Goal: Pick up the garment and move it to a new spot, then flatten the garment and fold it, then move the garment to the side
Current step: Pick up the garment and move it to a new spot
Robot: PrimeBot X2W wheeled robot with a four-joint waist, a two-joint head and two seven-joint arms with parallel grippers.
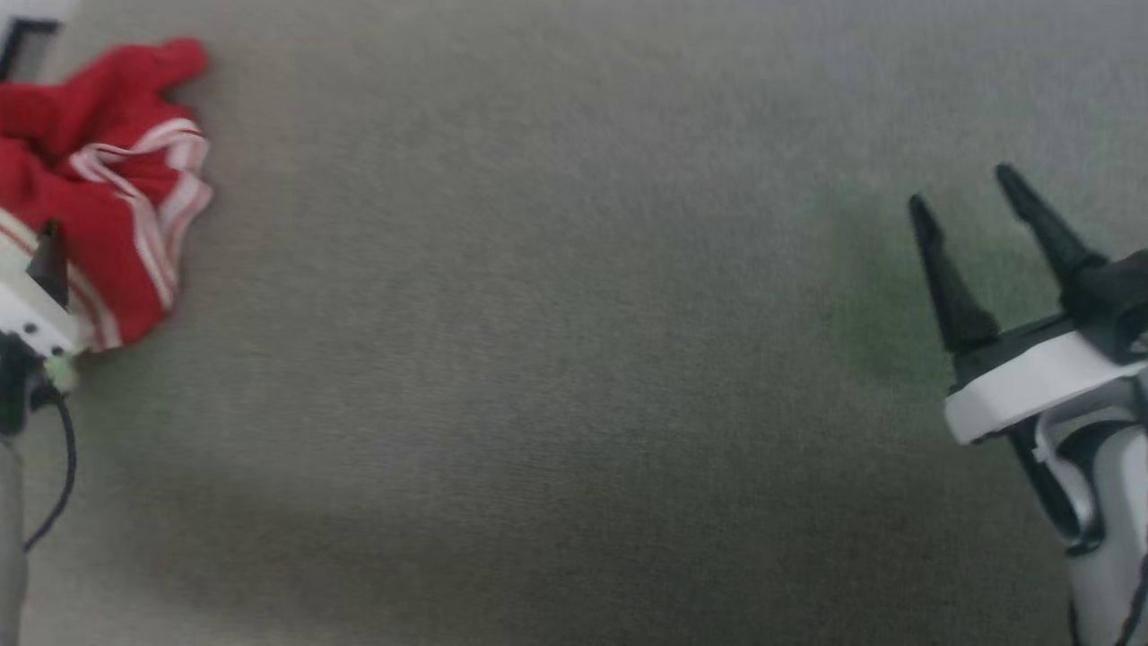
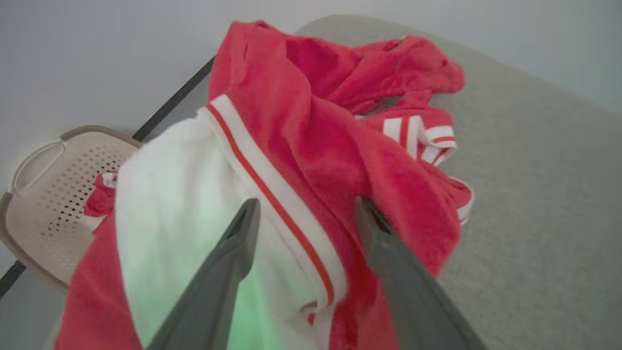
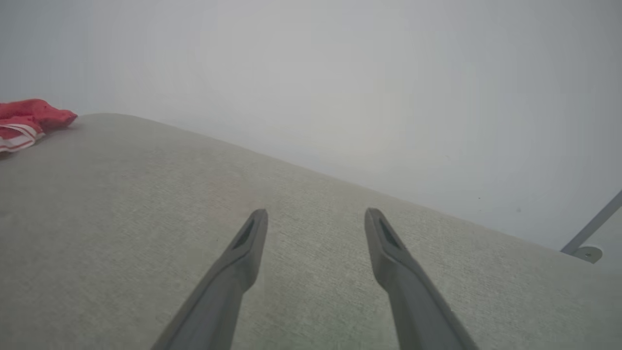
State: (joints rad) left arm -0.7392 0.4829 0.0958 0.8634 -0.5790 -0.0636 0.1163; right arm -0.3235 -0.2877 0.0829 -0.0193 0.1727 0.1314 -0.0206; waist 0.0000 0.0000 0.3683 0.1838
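The garment [image 1: 108,197], a red shirt with red-and-white striped trim, lies crumpled at the far left of the grey cloth-covered table [image 1: 574,359]. In the left wrist view the garment [image 2: 311,112] bulks up close, with a white sleeve and a striped band on its near side. My left gripper [image 2: 307,204] is open, its fingers spread either side of that striped band. My right gripper [image 1: 961,188] hovers open at the table's right, far from the shirt. From the right wrist, the right gripper [image 3: 316,213] holds nothing and the garment [image 3: 24,119] is a small red heap at far left.
A beige perforated basket [image 2: 34,218] stands beyond the table's edge beside the garment, with a bit of red cloth over it. A dark bar [image 2: 170,104] runs along that edge. A grey metal strut [image 3: 590,231] shows past the table's far corner.
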